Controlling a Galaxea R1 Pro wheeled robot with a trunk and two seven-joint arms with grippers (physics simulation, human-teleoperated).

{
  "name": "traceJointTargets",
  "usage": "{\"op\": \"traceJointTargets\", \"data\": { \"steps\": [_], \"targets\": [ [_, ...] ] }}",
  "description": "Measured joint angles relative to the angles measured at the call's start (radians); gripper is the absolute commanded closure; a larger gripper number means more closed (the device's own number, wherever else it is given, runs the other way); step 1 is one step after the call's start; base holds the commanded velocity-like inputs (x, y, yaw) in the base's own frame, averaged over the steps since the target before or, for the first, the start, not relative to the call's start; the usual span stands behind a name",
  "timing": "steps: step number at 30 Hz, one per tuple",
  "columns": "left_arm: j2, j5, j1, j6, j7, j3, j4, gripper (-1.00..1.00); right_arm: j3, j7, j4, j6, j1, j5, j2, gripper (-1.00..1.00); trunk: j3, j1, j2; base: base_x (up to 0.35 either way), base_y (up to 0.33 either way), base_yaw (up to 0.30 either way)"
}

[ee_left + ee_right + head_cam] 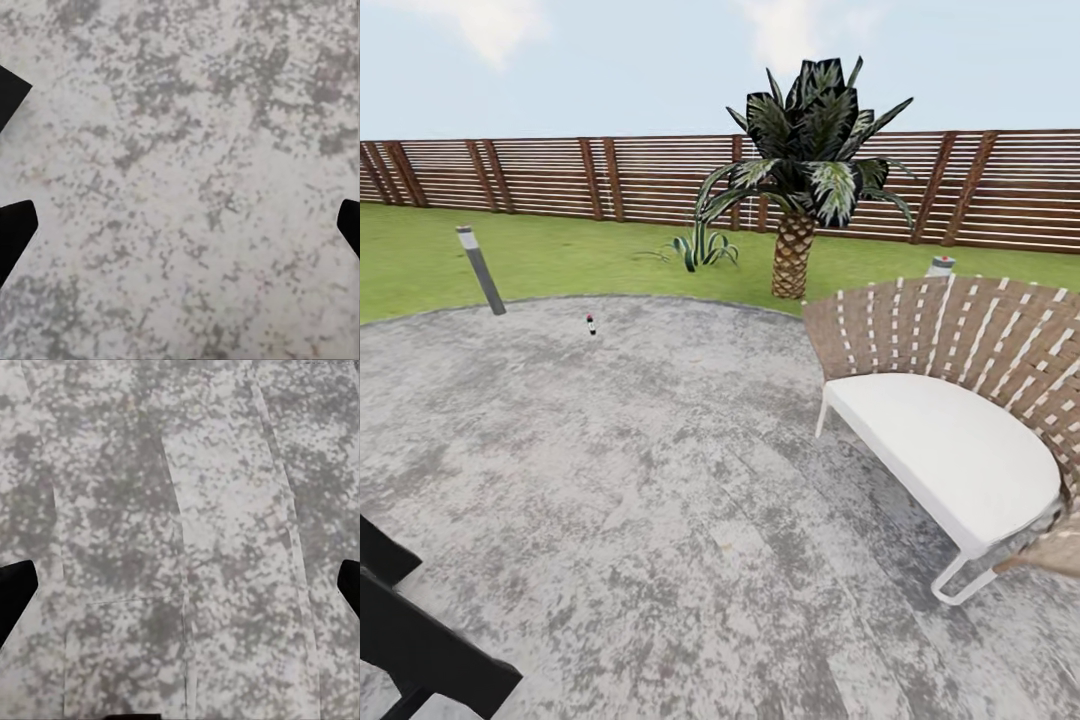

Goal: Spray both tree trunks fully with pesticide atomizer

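Note:
The pesticide atomizer (591, 324), a tiny dark bottle with a red top, stands upright far ahead on the grey concrete floor (660, 480), close to the lawn's edge. Both pale-trunked trees are out of view. My left gripper (180, 229) is open over bare paving, its dark fingertips (15, 234) wide apart at the frame's sides. The right gripper (180, 585) is likewise open above the concrete, with nothing between its fingers (15, 586). A black part of my left arm (420, 640) shows at the lower left of the head view.
A woven brown chair with a white cushion (950, 440) stands close on the right. A short palm (800, 180) and a small spiky plant (702, 247) grow on the lawn (560, 255). A grey bollard light (481, 269) leans left of the bottle. A slatted wooden fence (560, 175) closes the back.

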Motion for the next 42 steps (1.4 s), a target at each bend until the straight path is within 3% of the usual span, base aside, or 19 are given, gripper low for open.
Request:
{"op": "traceJointTargets", "data": {
  "steps": [25, 34, 42],
  "targets": [
    [0.006, 0.001, 0.002, -0.002, 0.0, 0.001, 0.0, -1.0, 0.0, -0.001, 0.003, 0.0, 0.0, 0.0, 0.0, -1.0, 0.0, 0.0, 0.0, 0.338, 0.0, 0.0],
    [0.008, 0.002, 0.002, 0.0, 0.0, 0.002, 0.0, -1.0, 0.0, -0.001, 0.004, 0.0, 0.0, 0.0, 0.0, -1.0, 0.013, 0.0, 0.0, 0.339, 0.0, 0.009],
    [0.007, 0.0, 0.002, 0.0, 0.0, 0.043, 0.0, -1.0, 0.0, -0.001, 0.004, 0.0, 0.0, 0.0, 0.001, -1.0, 0.024, 0.0, 0.0, 0.339, 0.0, 0.135]
  ]
}}
